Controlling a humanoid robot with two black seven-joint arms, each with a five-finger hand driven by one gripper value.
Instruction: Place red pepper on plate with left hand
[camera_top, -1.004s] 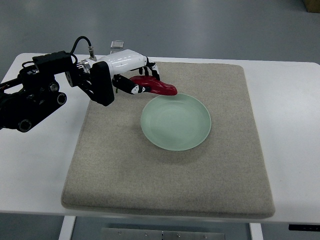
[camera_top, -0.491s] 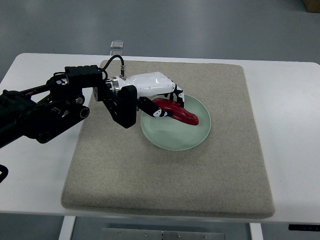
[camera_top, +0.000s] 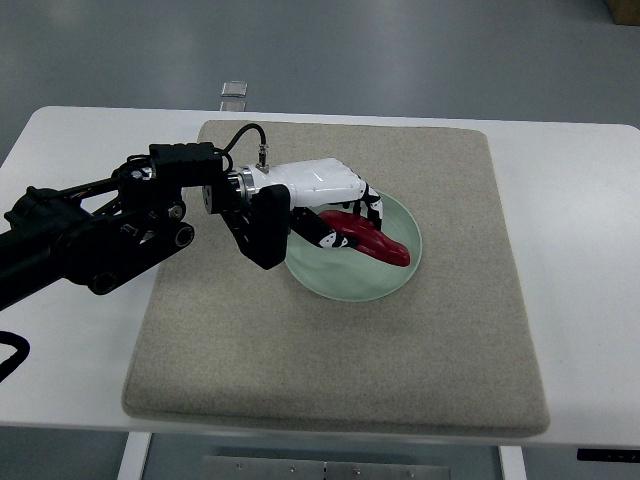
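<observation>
The pepper (camera_top: 368, 240) lay over the right half of the plate (camera_top: 345, 282), its tip reaching toward the rim. The left hand (camera_top: 335, 205) was curled around the pepper's stem end, fingers (camera_top: 372, 203) closed on it. The plate sat on a grey mat (camera_top: 330, 360) that covered the middle of the white table (camera_top: 575, 250). The black arm (camera_top: 100, 235) stretched in across the mat's left edge.

- Left arm (camera_top: 100, 235): black, blocky links with round joint caps.
- Cable (camera_top: 245, 140): black loop (plugged in at the wrist).
- Left hand (camera_top: 335, 205): glossy white shell, black-and-white fingers.
</observation>
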